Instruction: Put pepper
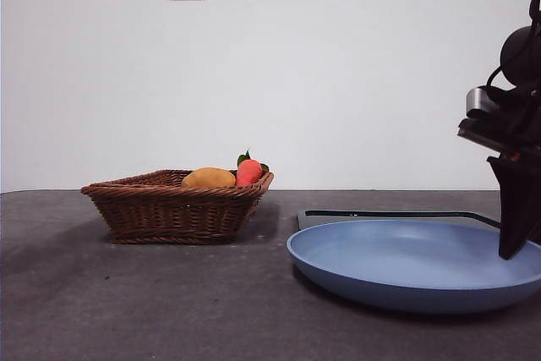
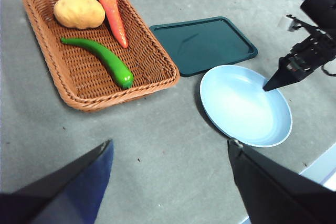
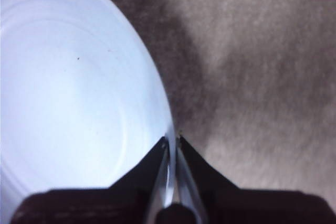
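The pepper [image 2: 100, 59], glossy green and elongated, lies in the wicker basket [image 2: 152, 51] beside a carrot and a potato; in the front view the basket [image 1: 173, 209] wall hides it. My left gripper [image 2: 170, 142] is open and empty, high above the bare table in front of the basket. My right gripper [image 3: 171, 139] is shut on the rim of the blue plate [image 3: 68, 93], the rim passing between its jaws. It stands at the plate's right edge in the front view [image 1: 510, 251] and also shows in the left wrist view [image 2: 269, 86].
A dark green tray [image 2: 205, 43] lies behind the blue plate [image 2: 244, 106], next to the basket. The carrot [image 2: 111, 9] and the yellow potato [image 2: 79, 11] fill the basket's far end. A table edge runs close by the plate.
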Motion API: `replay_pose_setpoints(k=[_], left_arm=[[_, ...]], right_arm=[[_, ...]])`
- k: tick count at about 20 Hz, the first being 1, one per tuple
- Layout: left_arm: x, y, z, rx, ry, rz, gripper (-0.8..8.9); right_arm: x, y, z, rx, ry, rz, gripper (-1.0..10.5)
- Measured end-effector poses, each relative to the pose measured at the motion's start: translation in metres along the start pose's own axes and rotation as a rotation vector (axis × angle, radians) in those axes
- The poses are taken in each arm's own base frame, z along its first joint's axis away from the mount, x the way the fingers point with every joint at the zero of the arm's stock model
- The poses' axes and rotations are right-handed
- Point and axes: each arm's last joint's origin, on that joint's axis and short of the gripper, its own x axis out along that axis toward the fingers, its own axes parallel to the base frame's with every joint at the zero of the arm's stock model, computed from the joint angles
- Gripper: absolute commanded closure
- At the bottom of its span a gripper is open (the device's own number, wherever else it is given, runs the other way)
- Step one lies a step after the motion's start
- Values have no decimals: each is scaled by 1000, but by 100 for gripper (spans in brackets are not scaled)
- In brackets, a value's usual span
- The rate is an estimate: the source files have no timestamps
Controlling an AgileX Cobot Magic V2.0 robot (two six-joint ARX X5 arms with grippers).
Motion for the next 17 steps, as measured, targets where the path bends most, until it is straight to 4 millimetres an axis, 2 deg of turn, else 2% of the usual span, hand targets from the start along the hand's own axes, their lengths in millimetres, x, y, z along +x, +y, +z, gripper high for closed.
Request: replay_pose_setpoints(k=[4, 9, 13, 17], left_arm=[[17, 8, 11, -39, 66, -2, 432], [53, 12, 49, -15, 91, 44, 432], [102, 9, 84, 11, 154, 108, 436], [163, 6, 110, 45, 242, 190, 436]], right_arm=[[-37, 13, -6, -16, -114, -12, 943], [-90, 29, -28, -19, -278, -15, 943], [-123, 35, -49, -12, -400, -22, 943], [-148, 41, -68, -3, -503, -27, 943]])
